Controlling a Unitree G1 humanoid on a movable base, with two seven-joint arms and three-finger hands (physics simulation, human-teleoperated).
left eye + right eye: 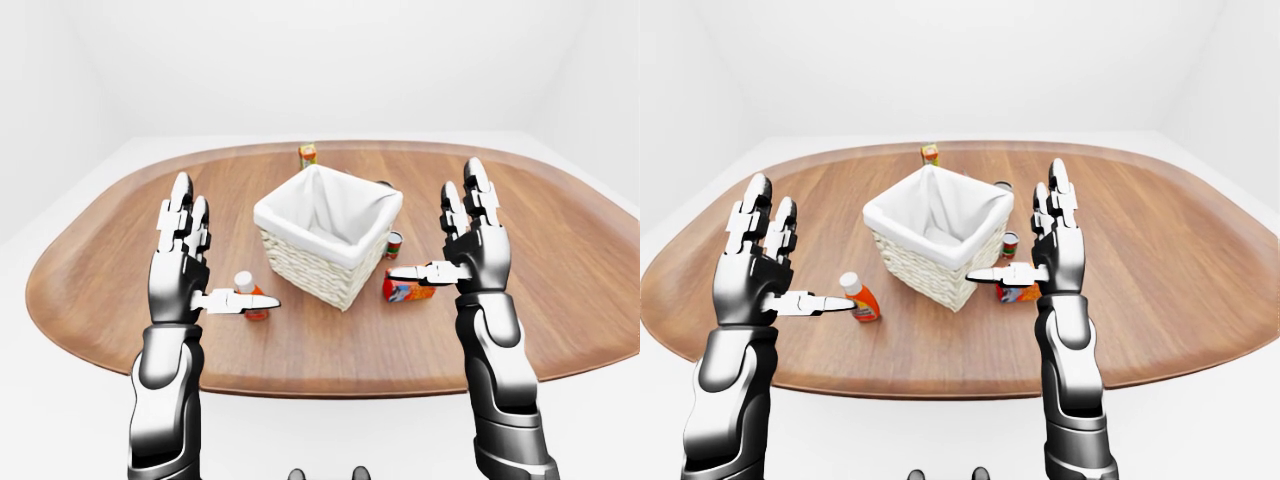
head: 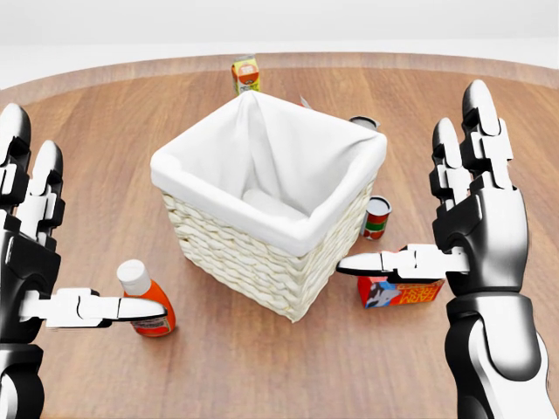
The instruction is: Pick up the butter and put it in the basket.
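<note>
Beside the basket's lower right corner in the head view lies the butter [image 2: 400,291], a small red and orange carton flat on the wooden table [image 2: 262,367], just right of the wicker wall and apart from it by a narrow strip of wood. The thumb of the right hand [image 2: 463,236] crosses over its top edge in that view, so only the lower part of the carton shows; whether the thumb touches it cannot be told, though the hand looks to be held above it.

By its looks the carton should be light and fairly stiff, with flat printed faces that may be a little slick. My guess is that the surest hold is across its two long sides, thumb on one and fingers on the other, squeezing gently so the card does not buckle.

Both hands are spread wide and hold nothing. The right hand has its fingers upright and thumb pointing left toward the basket [image 2: 271,223]. The left hand [image 2: 35,262] mirrors it at the left edge, thumb reaching right over a ketchup bottle [image 2: 147,301] that stands near the basket's left corner.

The basket is white-lined, square and empty, set cornerwise. Above the butter stands a small red can [image 2: 377,217], another can [image 2: 363,123] peeps behind the basket's rim, and a little juice carton [image 2: 246,74] sits near the table's top edge.
</note>
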